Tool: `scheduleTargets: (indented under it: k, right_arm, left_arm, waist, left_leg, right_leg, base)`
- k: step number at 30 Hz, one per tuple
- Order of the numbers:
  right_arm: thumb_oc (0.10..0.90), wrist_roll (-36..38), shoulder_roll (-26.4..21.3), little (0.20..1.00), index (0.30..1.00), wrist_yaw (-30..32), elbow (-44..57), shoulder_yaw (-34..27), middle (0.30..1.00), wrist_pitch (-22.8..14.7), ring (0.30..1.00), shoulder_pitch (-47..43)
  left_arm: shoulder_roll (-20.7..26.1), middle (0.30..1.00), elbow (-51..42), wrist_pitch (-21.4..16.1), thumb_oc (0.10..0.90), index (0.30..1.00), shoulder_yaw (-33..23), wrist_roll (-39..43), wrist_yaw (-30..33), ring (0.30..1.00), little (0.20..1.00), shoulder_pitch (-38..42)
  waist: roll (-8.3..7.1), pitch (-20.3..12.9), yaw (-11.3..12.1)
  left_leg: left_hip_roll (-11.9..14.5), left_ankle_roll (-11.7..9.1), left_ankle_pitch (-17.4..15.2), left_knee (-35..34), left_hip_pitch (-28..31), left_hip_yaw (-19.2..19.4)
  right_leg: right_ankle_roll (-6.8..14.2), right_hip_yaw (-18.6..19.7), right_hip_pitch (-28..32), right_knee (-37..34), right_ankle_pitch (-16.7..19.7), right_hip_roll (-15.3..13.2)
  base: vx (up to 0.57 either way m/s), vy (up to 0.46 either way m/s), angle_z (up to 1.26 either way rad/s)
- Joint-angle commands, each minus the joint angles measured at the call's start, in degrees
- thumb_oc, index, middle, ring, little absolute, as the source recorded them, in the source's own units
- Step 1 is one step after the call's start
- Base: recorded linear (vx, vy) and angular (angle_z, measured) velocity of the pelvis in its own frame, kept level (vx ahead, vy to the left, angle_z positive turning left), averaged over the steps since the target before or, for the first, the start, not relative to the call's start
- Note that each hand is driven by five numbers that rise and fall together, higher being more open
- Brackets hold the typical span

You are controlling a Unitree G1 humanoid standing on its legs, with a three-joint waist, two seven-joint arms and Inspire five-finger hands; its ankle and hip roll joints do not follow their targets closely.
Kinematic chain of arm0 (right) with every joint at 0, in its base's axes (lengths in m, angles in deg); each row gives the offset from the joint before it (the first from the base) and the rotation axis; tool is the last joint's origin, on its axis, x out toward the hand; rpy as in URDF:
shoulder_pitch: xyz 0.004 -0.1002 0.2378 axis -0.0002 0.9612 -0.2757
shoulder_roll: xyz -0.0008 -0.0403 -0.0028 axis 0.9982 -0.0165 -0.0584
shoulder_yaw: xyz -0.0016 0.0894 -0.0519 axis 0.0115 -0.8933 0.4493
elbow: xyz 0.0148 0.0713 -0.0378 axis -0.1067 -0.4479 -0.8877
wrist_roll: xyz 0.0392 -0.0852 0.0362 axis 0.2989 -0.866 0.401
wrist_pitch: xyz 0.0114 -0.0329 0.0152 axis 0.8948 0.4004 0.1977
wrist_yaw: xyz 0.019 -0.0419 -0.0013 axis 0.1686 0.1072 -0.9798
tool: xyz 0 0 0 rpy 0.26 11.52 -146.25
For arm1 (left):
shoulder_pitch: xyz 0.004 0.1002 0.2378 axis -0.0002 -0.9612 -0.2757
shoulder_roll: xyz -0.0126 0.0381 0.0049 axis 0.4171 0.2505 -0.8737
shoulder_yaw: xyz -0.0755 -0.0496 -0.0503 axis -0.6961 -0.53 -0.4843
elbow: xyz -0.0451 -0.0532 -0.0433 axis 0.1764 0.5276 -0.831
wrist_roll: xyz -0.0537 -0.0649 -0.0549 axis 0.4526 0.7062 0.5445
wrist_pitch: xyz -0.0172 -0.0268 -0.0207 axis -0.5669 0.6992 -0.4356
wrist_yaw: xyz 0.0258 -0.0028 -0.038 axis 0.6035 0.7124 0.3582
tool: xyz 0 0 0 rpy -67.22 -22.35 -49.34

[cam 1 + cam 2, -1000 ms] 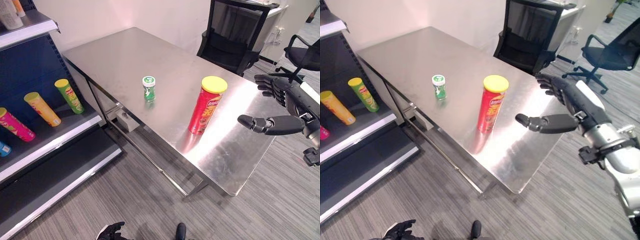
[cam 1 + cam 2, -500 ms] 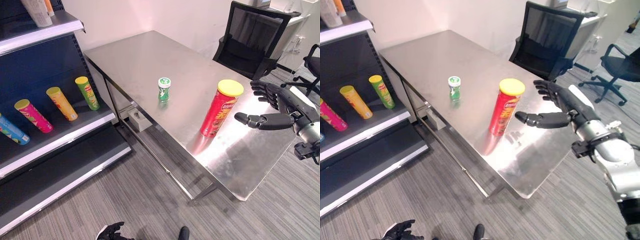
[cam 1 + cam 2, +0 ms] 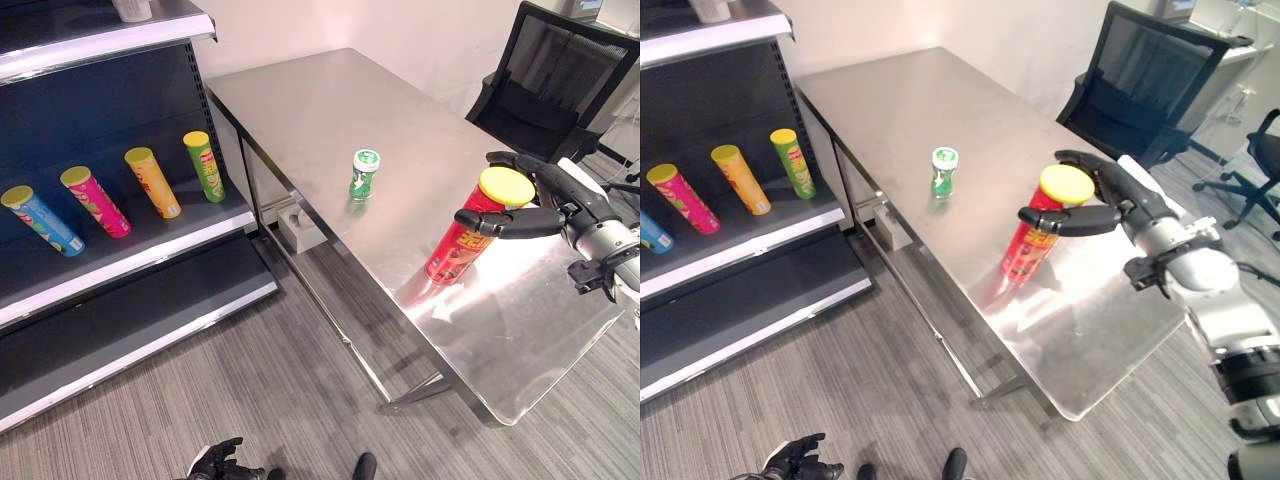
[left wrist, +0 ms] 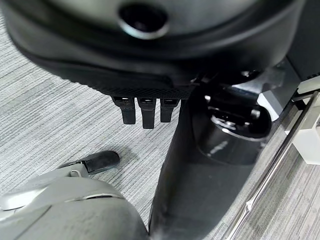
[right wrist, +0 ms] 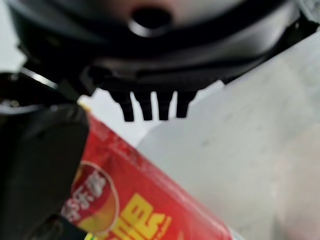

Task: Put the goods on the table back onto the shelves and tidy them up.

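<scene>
Two goods stand on the steel table (image 3: 300, 110): one tall red can (image 3: 466, 228) with a yellow lid, near the table's right end, and one small green bottle (image 3: 364, 174) with a white cap, upright near the table's middle and well apart from the can.

The right hand (image 3: 545, 205) is at the top of the red can. Its thumb lies across the near side of the can just under the lid, and its fingers (image 3: 1085, 160) reach round the far side of the lid, so the hand brackets the can's upper part. The fingers are only gently bent, and whether they press the can or stand just off it cannot be told. In the right wrist view the red can (image 5: 145, 205) shows very close against the hand. The can stands on the table, leaning a little.

The left hand (image 3: 218, 462) hangs low over the grey carpet (image 3: 290, 400), at the near edge of the view; its fingers look loosely curled and hold nothing.

To the left is the shelf unit (image 3: 150, 250). On its middle shelf four cans lie side by side, upright: one blue (image 3: 40, 220), one pink (image 3: 95, 200), one orange (image 3: 152, 182) and one green (image 3: 204, 166). One black office chair (image 3: 545, 85) stands beyond the table's far end.
</scene>
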Motion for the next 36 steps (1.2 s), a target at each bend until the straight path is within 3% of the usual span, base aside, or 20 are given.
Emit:
scheduleTargets:
  k: [1, 5, 6, 7, 8, 23, 29, 32, 36]
  right_arm:
    - [0.8, 3.3, -1.8, 0.9, 0.9, 1.4, 0.2, 0.8, 0.9, -3.2, 0.9, -9.8]
    - [0.8, 2.8, -2.3, 0.9, 0.9, 1.0, 0.0, 2.7, 0.9, -2.9, 0.9, -10.9]
    - [0.709, 2.6, -2.5, 0.764, 0.764, 0.8, -0.1, 3.1, 0.764, -2.9, 0.764, -11.1]
    - [0.525, 2.1, -3.0, 0.488, 0.488, 0.8, -0.1, 3.7, 0.488, -2.9, 0.488, -11.4]
    - [0.4, 1.7, -3.1, 0.3, 0.3, 1.0, -0.6, 4.4, 0.3, -2.9, 0.3, -12.0]
    - [0.4, 0.8, -3.4, 0.3, 0.3, 3.3, 0.7, -0.2, 0.3, -4.2, 0.3, -10.8]
    - [0.4, 1.2, -2.3, 0.3, 0.3, 7.5, 5.4, -10.0, 0.3, -6.2, 0.3, -7.6]
    - [0.4, -2.9, 0.0, 0.3, 0.3, 13.0, 11.5, -17.6, 0.3, -8.3, 0.3, -6.2]
    - [0.4, -10.4, 4.1, 0.3, 0.3, 19.0, 17.8, -22.8, 0.3, -9.2, 0.3, -5.0]
  left_arm:
    - [3.0, 0.9, 2.6, -0.7, 0.8, 0.9, 3.8, -0.5, 0.2, 0.9, 0.9, -0.1]
    - [3.0, 0.9, 2.3, -0.7, 0.8, 0.9, 4.0, -0.2, 0.2, 0.9, 0.9, 0.1]
    - [3.1, 0.9, 2.3, -0.8, 0.8, 0.9, 4.0, -0.2, 0.2, 0.9, 0.9, 0.1]
    - [3.2, 0.9, 2.0, -0.8, 0.8, 0.9, 4.1, -0.1, 0.1, 0.9, 0.9, 0.1]
    - [3.1, 0.9, 2.0, -0.8, 0.8, 0.9, 4.1, 0.0, 0.1, 0.9, 0.9, 0.1]
    - [3.4, 0.9, 1.8, -1.0, 0.8, 0.9, 3.5, -0.6, 0.6, 0.9, 0.9, 0.1]
    - [3.9, 0.9, 1.2, -1.1, 0.8, 0.9, 2.4, -0.6, 1.0, 0.9, 0.9, 0.4]
    - [3.9, 0.9, 0.3, -1.0, 0.8, 0.9, 1.4, -0.6, 1.3, 0.9, 0.9, 0.1]
    - [3.8, 0.9, -0.2, -0.9, 0.8, 0.9, 0.9, -0.6, 2.0, 0.9, 0.9, 0.1]
  waist:
    - [-3.82, -2.4, 2.0]
    - [-4.03, -2.4, 2.0]
    - [-4.09, -2.4, 2.0]
    - [-4.17, -2.4, 2.1]
    - [-4.21, -2.3, 2.1]
    - [-4.23, -2.5, 1.9]
    - [-3.92, -3.0, 1.5]
    - [-3.22, -3.4, 1.5]
    - [-2.97, -3.9, 1.9]
  left_leg:
    - [2.1, -3.7, 0.6, 0.1, -1.5, 1.6]
    - [2.2, -3.8, 0.6, 0.1, -1.5, 1.5]
    - [2.2, -3.8, 0.6, 0.1, -1.5, 1.5]
    - [2.3, -3.8, 0.6, 0.1, -1.5, 1.4]
    - [2.3, -3.8, 0.7, 0.1, -1.5, 1.4]
    - [2.5, -3.8, 0.3, 0.1, -1.1, 1.4]
    - [2.9, -3.8, 0.0, 0.1, -0.6, 1.4]
    - [3.4, -3.8, -0.5, 0.1, 0.2, 1.4]
    - [3.6, -3.7, -0.2, 0.1, 0.1, 0.9]
  right_leg:
    - [7.8, -0.1, 4.6, 0.3, -1.0, -6.6]
    - [7.7, -0.1, 4.7, 0.3, -1.1, -6.4]
    - [7.7, -0.2, 4.7, 0.3, -1.1, -6.4]
    - [7.7, -0.2, 4.8, 0.3, -1.2, -6.4]
    - [7.7, -0.1, 4.8, 0.3, -1.2, -6.3]
    - [7.6, -0.1, 5.1, 0.3, -1.5, -6.2]
    - [7.5, 0.1, 5.4, 0.3, -2.0, -5.9]
    - [7.1, 0.3, 6.1, 0.3, -3.0, -5.3]
    - [6.7, 0.3, 6.2, 0.3, -3.5, -5.0]
  base:
    - [0.0, 0.0, 0.0]
    - [0.0, 0.0, 0.0]
    - [0.0, 0.0, 0.0]
    - [0.0, 0.0, 0.0]
    - [0.0, 0.0, 0.0]
    - [0.0, 0.0, 0.0]
    - [0.0, -0.024, 0.01]
    - [0.02, -0.06, 0.02]
    - [0.0, -0.06, 0.04]
